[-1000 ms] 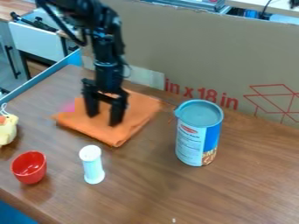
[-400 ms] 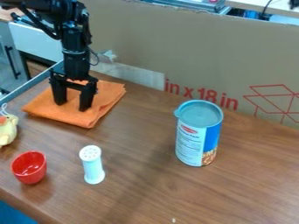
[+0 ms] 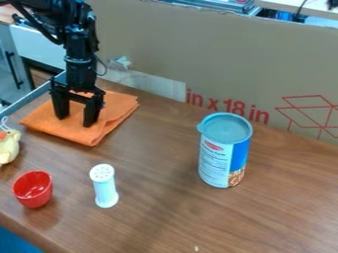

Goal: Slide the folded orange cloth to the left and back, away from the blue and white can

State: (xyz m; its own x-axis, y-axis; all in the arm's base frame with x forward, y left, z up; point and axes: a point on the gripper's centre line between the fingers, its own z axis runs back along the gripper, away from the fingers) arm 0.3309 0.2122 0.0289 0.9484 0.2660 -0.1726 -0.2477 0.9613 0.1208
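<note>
The black gripper (image 3: 75, 121) hangs at the upper left with its two fingers apart, their tips down at the folded orange cloth (image 3: 113, 109). Between the fingers only the cloth's surface shows; whether a fold is pinched I cannot tell. The cloth lies flat on the brown table (image 3: 165, 207) near its back left edge. In front of it stands a white shaker (image 3: 105, 187) with a perforated top, upright, and left of that a red cup (image 3: 33, 189).
A tall blue and white can (image 3: 224, 150) stands upright right of centre. At the left edge sits a yellow toy (image 3: 8, 148). A cardboard panel (image 3: 198, 59) borders the table's back.
The gripper has moved to the left, and the orange cloth has slid left along with it. A pink patch that showed at the cloth's left side is out of sight.
</note>
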